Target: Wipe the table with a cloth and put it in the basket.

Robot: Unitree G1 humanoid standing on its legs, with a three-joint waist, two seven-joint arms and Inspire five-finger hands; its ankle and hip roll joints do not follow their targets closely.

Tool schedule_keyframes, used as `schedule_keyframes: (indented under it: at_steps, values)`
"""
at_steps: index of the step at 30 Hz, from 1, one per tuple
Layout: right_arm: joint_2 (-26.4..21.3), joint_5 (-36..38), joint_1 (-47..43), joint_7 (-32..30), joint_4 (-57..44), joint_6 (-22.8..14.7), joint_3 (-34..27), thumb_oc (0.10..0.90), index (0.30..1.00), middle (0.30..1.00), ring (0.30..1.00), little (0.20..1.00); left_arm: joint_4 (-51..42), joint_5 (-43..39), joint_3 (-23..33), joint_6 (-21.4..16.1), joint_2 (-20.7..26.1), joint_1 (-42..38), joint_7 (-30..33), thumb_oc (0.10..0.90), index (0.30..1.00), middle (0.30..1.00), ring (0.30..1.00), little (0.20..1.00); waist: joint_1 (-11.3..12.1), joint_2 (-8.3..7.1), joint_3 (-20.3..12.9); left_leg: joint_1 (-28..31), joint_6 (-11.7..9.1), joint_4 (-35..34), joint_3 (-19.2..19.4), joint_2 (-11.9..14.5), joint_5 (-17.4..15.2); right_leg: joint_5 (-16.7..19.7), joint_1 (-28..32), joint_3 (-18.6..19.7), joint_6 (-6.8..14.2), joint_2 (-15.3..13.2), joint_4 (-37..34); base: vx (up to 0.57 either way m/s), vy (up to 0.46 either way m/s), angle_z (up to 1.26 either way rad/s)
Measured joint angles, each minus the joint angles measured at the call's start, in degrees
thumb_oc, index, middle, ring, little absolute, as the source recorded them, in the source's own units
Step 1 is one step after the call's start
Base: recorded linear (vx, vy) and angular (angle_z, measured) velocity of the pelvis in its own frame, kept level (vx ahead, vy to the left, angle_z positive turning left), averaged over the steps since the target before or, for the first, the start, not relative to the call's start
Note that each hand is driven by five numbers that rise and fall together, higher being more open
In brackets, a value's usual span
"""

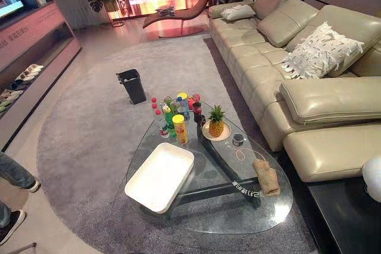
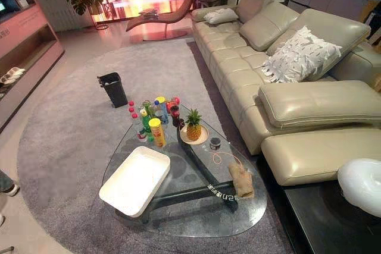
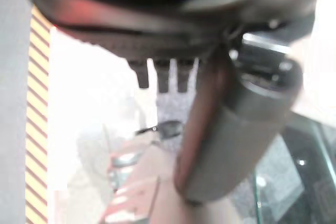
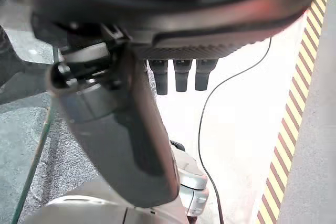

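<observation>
In the left eye view we see the crumpled tan cloth (image 1: 266,176) lying near the right edge of the rounded glass coffee table, well apart from the shallow white rectangular basket (image 1: 159,176) at its left edge. In the left wrist view our left hand (image 3: 157,24) hangs with straight, slightly spread fingers (image 3: 163,80), holding nothing. In the right wrist view the right hand (image 4: 199,24) does likewise, fingers (image 4: 182,74) straight, empty.

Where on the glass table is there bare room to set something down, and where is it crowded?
Bare glass lies along the near edge of the table, between the white basket and the cloth. The far end is crowded with bottles and the pineapple.
</observation>
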Motion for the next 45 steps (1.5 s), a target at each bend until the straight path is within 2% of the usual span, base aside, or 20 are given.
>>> schedule_keyframes:
  at_steps: [34,40,44,45]
  values:
    - [0.0,0.0,-0.1,-0.1,0.0,0.0,0.0,0.800,0.900,0.900,0.900,0.900,0.1,0.7,0.1,0.1,0.0,-0.7,1.1,0.800,0.900,0.900,0.900,0.900,0.0,-0.32,0.5,-0.1,0.0,0.0,0.0,0.0,0.0,0.0,0.0,0.0,0.1,0.0,0.0,0.00,0.000,-0.01]
    - [-0.4,0.0,0.0,-0.1,-0.1,0.0,0.0,0.800,0.900,0.900,0.900,0.900,0.0,0.5,0.3,0.1,0.1,-0.3,1.5,0.800,0.900,0.900,0.900,0.900,0.1,-0.36,0.9,-1.6,-0.2,0.0,0.0,0.0,-0.2,0.0,-1.6,0.0,-0.1,0.0,0.0,-0.02,0.008,0.00]
    - [-0.6,0.0,-1.4,-0.1,-0.2,0.0,0.1,0.800,0.900,0.900,0.900,0.900,-0.3,-1.0,0.0,0.1,0.1,-1.5,2.2,0.800,0.900,0.900,0.900,0.900,0.0,0.20,2.6,-5.9,-0.3,0.1,0.0,-0.2,1.0,1.2,-6.0,0.1,-0.1,0.1,0.0,-0.19,0.018,-0.03]
    - [-1.2,0.1,-3.8,-0.2,-0.9,0.1,0.2,0.800,0.900,0.900,0.900,0.900,-1.2,-2.7,0.0,0.1,0.3,-4.2,2.3,0.800,0.900,0.900,0.900,0.900,0.0,1.01,6.4,-8.6,0.2,0.2,0.0,-0.4,2.3,2.5,-8.6,0.0,-0.2,0.4,0.4,-0.31,0.030,-0.04]
